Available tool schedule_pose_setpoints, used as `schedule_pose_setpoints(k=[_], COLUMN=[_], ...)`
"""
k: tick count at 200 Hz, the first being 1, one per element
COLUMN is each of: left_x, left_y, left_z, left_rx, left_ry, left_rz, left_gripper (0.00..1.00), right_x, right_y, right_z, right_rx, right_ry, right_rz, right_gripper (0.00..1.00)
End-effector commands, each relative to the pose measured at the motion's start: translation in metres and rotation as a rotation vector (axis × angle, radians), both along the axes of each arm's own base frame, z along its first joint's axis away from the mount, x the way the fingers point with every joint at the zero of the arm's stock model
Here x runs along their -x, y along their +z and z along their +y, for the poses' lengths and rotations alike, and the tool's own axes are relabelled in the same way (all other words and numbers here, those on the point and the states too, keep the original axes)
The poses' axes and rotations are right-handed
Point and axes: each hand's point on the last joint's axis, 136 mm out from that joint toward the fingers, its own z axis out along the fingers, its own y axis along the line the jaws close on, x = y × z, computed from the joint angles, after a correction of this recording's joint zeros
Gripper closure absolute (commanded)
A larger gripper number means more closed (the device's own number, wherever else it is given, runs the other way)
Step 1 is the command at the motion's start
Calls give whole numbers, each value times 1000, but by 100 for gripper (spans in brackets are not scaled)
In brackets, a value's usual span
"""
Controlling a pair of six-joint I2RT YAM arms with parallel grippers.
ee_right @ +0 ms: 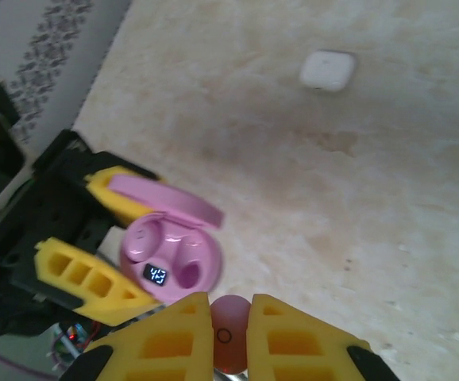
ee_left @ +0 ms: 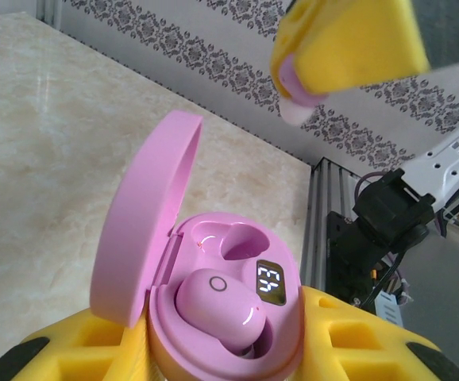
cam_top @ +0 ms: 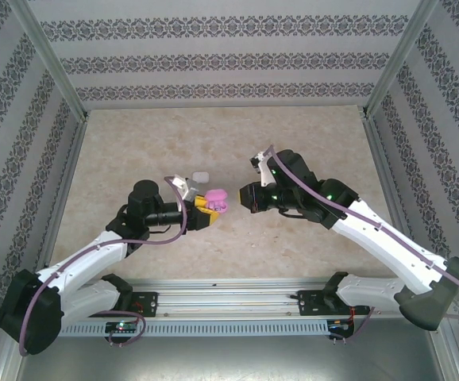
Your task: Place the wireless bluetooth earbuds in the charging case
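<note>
My left gripper (cam_top: 208,208) is shut on the pink charging case (cam_top: 217,200), holding it above the table with its lid (ee_left: 142,230) swung open. One pale purple earbud (ee_left: 217,309) sits in the near socket beside the lit display. The far socket (ee_left: 241,242) is empty. My right gripper (ee_right: 231,337) is shut on a second pale purple earbud (ee_right: 229,317), pinched between its yellow fingers (ee_right: 174,341). It hovers just right of the case (ee_right: 170,258), apart from it. In the left wrist view that earbud (ee_left: 297,107) hangs under the right finger (ee_left: 349,40), above the case (ee_left: 293,333).
A small white case (cam_top: 198,175) (ee_right: 327,70) lies on the beige marble-look table (cam_top: 317,135) just behind the left gripper. Patterned walls and metal posts ring the table. The arms' rail (cam_top: 237,298) runs along the near edge.
</note>
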Motion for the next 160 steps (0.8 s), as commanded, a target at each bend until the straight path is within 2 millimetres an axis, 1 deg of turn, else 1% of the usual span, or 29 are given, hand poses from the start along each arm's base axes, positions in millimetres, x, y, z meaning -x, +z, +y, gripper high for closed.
schedule_pose_setpoints(k=[1,32,62,96,133,160], left_x=[3,6,7,7,7,6], left_y=[28,31,33,33,31,33], left_z=[-9,-12,-14,-16,-17,-16], left_rx=[65,72,76,80,78,80], left_ry=[-57,-75,-87,-92,-93,-92], left_rz=[-50,-44,-41,-35,-31,-35], left_gripper=[93,93,93,93,93,93], right_x=[10,12,9,8,9,10], right_y=[6,0,-3,-11,-15,-20], right_z=[22,29,31,34,39,40], right_rx=[-47,-41,-37,-19,-10,6], right_ry=[117,143,143,149,158,166], right_rz=[-20,-11,-15,-3,5,7], right_gripper=[92,92,92,92,92,92])
